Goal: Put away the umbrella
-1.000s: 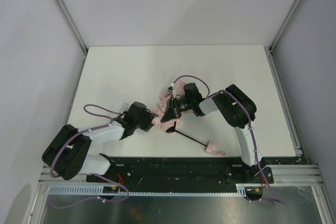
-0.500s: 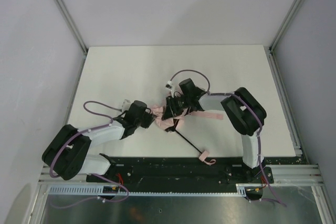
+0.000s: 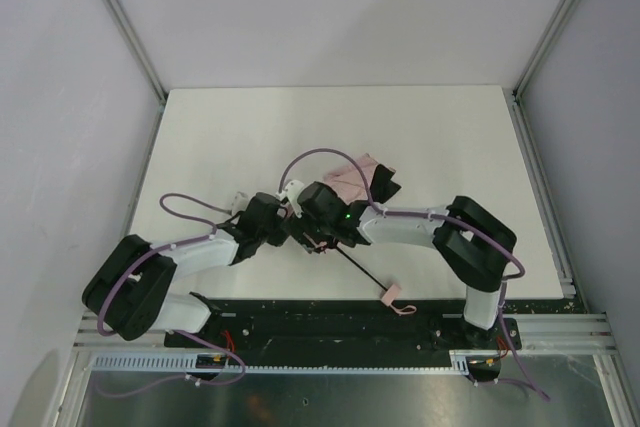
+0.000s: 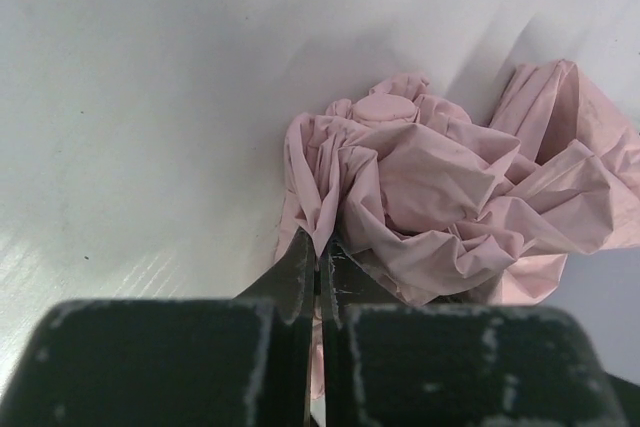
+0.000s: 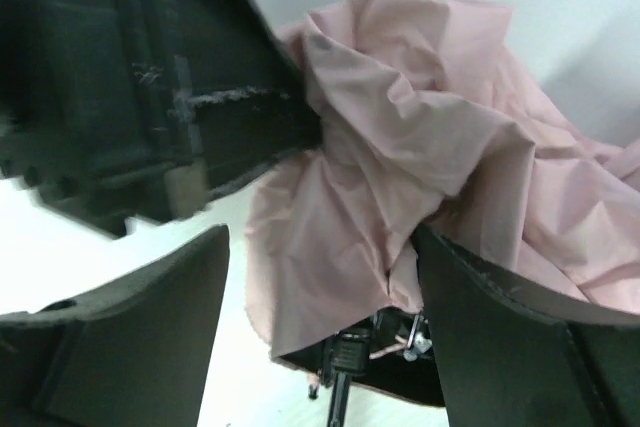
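The umbrella lies crumpled mid-table, its pale pink fabric (image 3: 352,175) bunched behind my right arm. Its thin black shaft (image 3: 362,272) runs toward the near edge and ends in the small pink handle (image 3: 397,298). My left gripper (image 3: 290,227) is shut, pinching a fold of the fabric (image 4: 430,177) between its tips (image 4: 321,252). Just to its right, my right gripper (image 3: 318,232) stands open. In the right wrist view its fingers straddle the hanging fabric (image 5: 400,167) and the dark shaft hub (image 5: 340,387) below, gripper (image 5: 320,317) holding nothing.
The white table (image 3: 220,137) is fenced by grey walls with metal posts on three sides. A black base rail (image 3: 330,322) runs along the near edge, close to the handle. Purple cables loop over both arms.
My left gripper has shut on the fabric. My right gripper has let go and opened, still beside the left one. The handle swung toward the near edge.
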